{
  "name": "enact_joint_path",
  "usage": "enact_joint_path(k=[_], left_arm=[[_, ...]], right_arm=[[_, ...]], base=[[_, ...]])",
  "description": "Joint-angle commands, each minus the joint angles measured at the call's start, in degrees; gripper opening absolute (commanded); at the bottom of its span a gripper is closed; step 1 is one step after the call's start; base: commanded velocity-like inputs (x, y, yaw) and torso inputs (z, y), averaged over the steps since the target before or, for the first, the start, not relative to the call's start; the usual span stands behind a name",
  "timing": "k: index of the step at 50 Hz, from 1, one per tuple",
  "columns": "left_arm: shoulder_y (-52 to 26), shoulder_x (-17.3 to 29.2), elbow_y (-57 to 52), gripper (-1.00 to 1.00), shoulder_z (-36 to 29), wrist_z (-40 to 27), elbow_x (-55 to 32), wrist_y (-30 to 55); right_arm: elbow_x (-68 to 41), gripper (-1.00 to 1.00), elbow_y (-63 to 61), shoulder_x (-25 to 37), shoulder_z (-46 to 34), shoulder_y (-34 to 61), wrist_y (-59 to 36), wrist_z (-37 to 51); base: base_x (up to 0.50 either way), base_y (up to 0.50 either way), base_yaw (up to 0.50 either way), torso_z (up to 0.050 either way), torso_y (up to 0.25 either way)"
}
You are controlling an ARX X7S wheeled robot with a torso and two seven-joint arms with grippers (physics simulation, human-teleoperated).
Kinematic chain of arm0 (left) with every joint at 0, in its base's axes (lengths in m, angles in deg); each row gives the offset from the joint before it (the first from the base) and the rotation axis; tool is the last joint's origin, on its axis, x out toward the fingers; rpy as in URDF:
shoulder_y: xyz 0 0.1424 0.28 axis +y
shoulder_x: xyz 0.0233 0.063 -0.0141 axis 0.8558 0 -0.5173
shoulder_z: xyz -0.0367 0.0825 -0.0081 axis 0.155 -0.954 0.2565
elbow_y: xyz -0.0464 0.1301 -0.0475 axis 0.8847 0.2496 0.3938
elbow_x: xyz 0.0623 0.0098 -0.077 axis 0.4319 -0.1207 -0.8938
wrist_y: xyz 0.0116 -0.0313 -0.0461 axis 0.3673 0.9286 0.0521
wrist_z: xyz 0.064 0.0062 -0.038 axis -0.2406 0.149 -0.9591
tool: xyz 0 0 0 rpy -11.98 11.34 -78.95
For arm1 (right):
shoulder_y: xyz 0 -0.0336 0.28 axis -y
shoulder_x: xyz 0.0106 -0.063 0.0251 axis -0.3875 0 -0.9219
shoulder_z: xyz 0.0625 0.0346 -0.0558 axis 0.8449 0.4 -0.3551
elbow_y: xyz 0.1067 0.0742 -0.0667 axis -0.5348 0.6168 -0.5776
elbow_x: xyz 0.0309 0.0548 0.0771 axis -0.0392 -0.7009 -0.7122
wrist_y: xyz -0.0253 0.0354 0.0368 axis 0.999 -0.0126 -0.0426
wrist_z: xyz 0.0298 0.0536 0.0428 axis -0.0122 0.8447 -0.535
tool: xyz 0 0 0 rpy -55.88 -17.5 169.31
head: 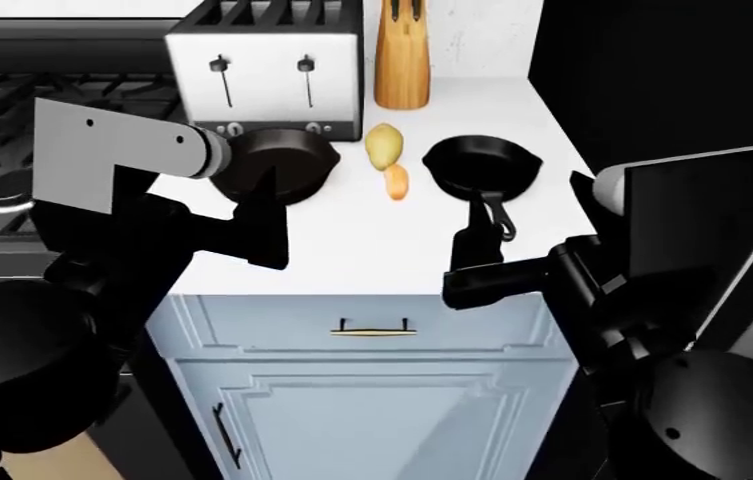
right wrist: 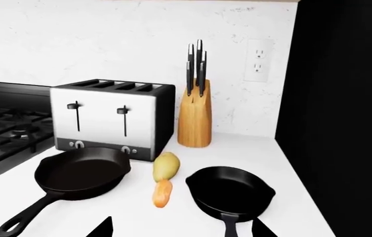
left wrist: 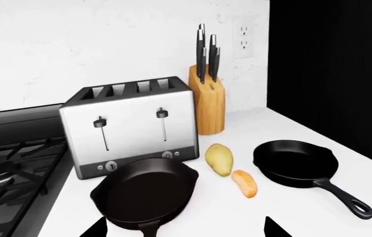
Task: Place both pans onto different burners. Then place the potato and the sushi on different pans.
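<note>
Both pans are on the white surface (head: 349,250) beside the stove, and neither is on a burner yet, so judging by that you are at the very start.

The larger skillet (head: 273,162) sits near the surface's stove-side edge, just in front of the toaster (head: 267,68). Its long handle runs toward the front edge, straight at your left gripper (head: 263,225), which hovers over that handle's end. The left arm is clearly the nearer one for this pan, and the burners (left wrist: 1,173) lie just past that edge.

The smaller pan (head: 483,165) sits toward the surface's far-side edge, by the dark wall. Its short handle also points at the front edge, toward your right gripper (head: 472,262), which hangs just above the handle tip. Both sets of fingers look spread apart and hold nothing; only their tips show in each wrist view.

Between the two pans lie the potato (head: 383,146), a smooth yellow-tan oval, and the sushi (head: 396,181), a small orange oblong. They are nearly end to end, the potato nearer the knife block (head: 402,60).

Since each handle's long axis lines up with its gripper's approach, I'd turn the fingers across the handle before you close.
</note>
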Motion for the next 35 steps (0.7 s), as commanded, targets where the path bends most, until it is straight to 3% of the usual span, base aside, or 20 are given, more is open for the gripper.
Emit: enact_joint_path(k=[1, 35], left_arm=[[0.17, 0.39, 0.62, 1.00, -0.71, 0.11, 0.16, -0.87], [1.11, 1.27, 1.48, 1.00, -2.69, 0.99, 1.21, -3.75]], right_arm=[[0.07, 1.00, 0.55, 0.78, -0.71, -0.02, 1.20, 0.49], [1.73, 1.00, 1.15, 2.69, -2.52, -1.41, 4.64, 0.61]], base=[[0.14, 0.00, 0.00, 0.000, 0.000], [0.14, 0.00, 0.00, 0.000, 0.000]])
